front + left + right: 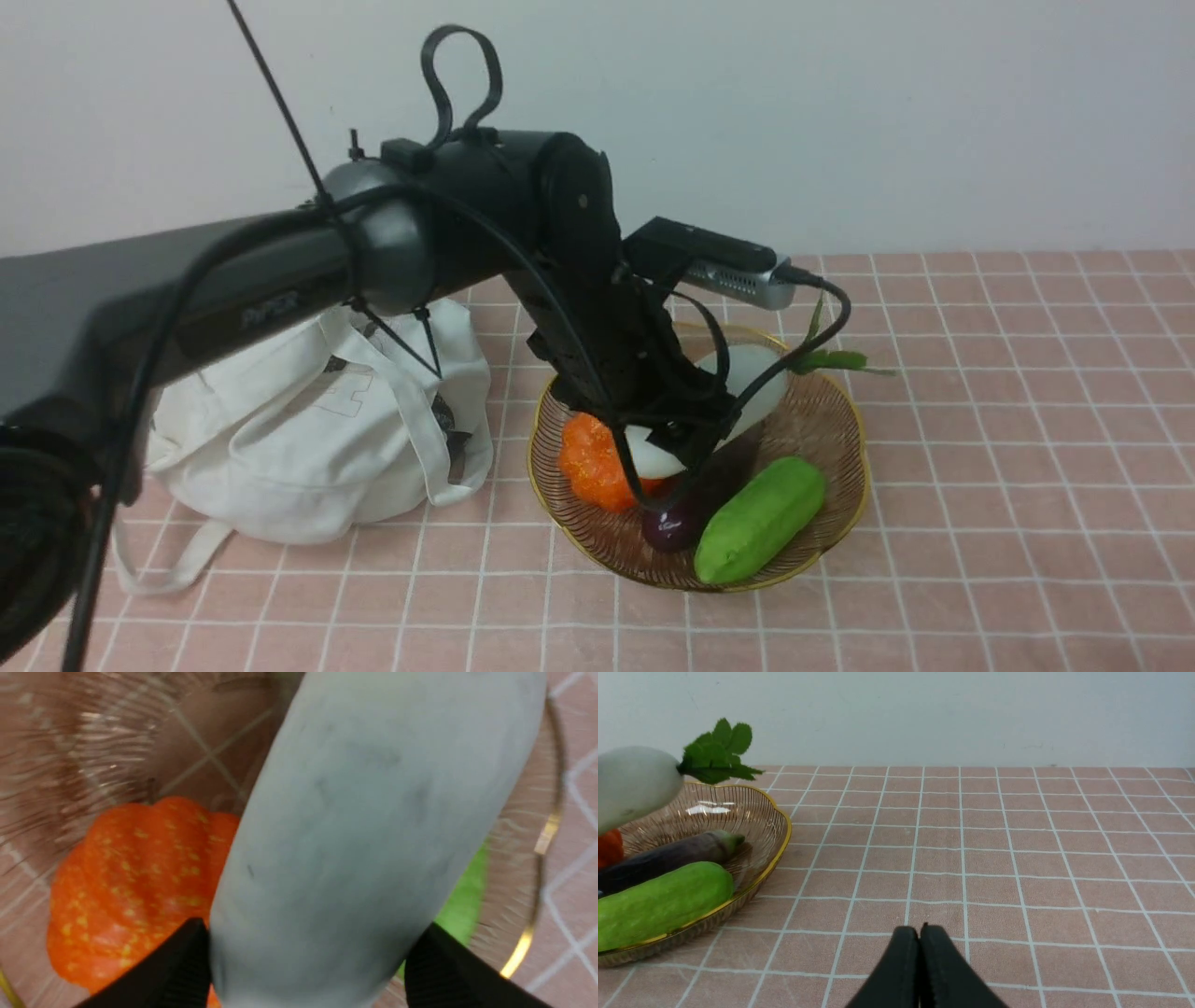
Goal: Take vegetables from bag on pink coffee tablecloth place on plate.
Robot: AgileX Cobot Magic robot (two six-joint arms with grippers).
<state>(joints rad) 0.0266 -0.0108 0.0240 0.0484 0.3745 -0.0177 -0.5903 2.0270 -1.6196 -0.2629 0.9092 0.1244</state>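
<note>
My left gripper [686,439] is open around the white radish [758,371], its black fingers [187,961] on both sides of the smooth body [364,835]. The radish lies tilted over the amber ribbed plate [836,420], green leafy top toward the far rim, lower end by the orange pumpkin [593,462]. In the right wrist view the radish [630,784] shows over the plate's gold rim [781,828]. The off-white cloth bag [299,439] slumps left of the plate on the pink coffee tablecloth [1027,420]. My right gripper [920,929] is shut and empty, low over the cloth right of the plate.
In the plate lie the pumpkin [126,882], a green cucumber [761,518] at the near right and a dark purple eggplant [672,527] beside it. The bag's strap trails toward the front left edge. A pale wall stands behind the table.
</note>
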